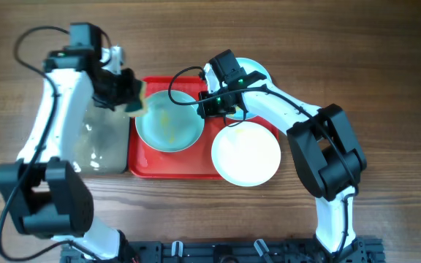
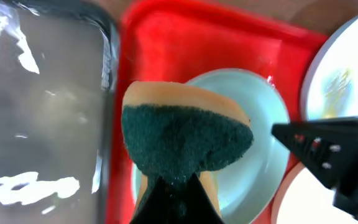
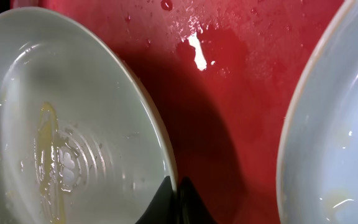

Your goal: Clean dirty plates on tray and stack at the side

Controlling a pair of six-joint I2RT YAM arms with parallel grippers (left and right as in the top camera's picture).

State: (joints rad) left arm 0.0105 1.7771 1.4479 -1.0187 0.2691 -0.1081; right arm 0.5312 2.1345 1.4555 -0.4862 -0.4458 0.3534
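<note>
Overhead, we saw the right gripper (image 1: 205,109) pinched on the plate (image 1: 168,123) rim, steadying it on the tray (image 1: 196,167) for the sponge (image 2: 185,134) clamped in the left gripper (image 1: 128,96).

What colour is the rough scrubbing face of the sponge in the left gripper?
Dark green, backed by tan-yellow foam sponge; clearest in the left wrist view.

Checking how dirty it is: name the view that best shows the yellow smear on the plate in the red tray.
Right wrist: the smear sits close and sharp on the plate. Overhead shows it small and faint. Left wrist: the sponge hides it.
</note>
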